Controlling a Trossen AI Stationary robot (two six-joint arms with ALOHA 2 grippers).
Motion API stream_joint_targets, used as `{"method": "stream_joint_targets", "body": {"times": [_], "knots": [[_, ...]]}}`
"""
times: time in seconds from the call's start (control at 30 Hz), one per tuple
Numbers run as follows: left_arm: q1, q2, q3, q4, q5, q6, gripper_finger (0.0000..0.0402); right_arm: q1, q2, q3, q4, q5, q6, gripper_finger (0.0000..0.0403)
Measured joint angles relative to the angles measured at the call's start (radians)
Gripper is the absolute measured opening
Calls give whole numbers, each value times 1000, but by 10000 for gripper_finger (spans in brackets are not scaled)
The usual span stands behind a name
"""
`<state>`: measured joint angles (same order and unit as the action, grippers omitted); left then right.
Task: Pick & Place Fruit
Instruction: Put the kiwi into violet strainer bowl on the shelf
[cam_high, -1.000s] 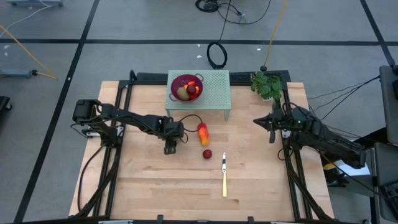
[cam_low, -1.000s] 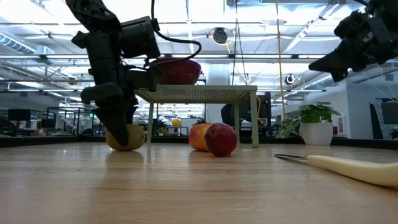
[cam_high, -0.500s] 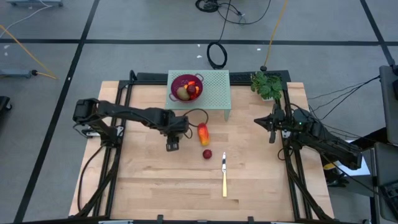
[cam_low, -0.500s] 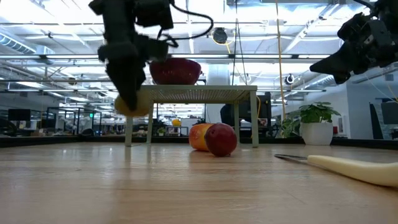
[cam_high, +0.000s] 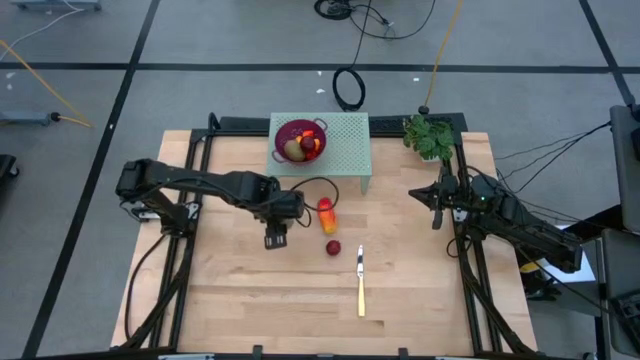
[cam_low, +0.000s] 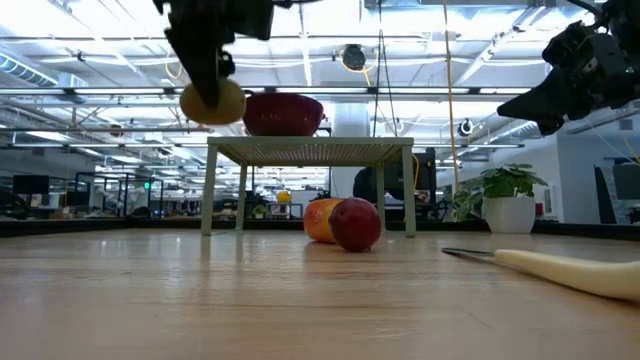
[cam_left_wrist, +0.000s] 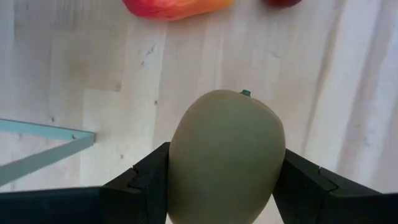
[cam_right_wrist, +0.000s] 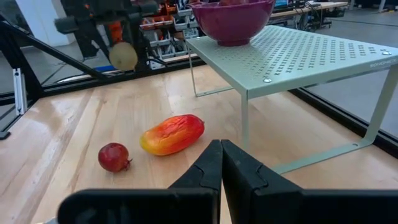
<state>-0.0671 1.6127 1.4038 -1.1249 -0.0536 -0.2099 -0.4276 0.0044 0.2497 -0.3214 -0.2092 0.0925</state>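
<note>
Purple bowl (cam_high: 299, 139) contents partly hidden; knife (cam_low: 570, 270) cut off.

No readable text, label, brand, number or sign anywhere in these views, except small brand lettering on the green shelf's edge.

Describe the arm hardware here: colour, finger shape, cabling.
Both arms are dark, near-black, jointed links. The left arm runs a loose black cable looping beside its wrist. The left gripper has two blocky, angular black fingers with flat inner faces. The right gripper has the same angular black fingers, tapering to narrow tips, on a wide dark body. No markings are visible.
</note>
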Motion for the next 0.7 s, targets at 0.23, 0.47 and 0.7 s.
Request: {"method": "stream_joint_targets", "body": {"times": [0.23, 0.47, 0.7], "knots": [[-76, -2, 87, -61, -19, -94, 216, 0, 0, 0, 0, 0, -3, 0], [-141, -9, 168, -91, -52, -140, 216, 0, 0, 0, 0, 0, -3, 0], [-160, -13, 250, -97, -131, -130, 216, 0, 0, 0, 2, -1, -8, 0]]}}
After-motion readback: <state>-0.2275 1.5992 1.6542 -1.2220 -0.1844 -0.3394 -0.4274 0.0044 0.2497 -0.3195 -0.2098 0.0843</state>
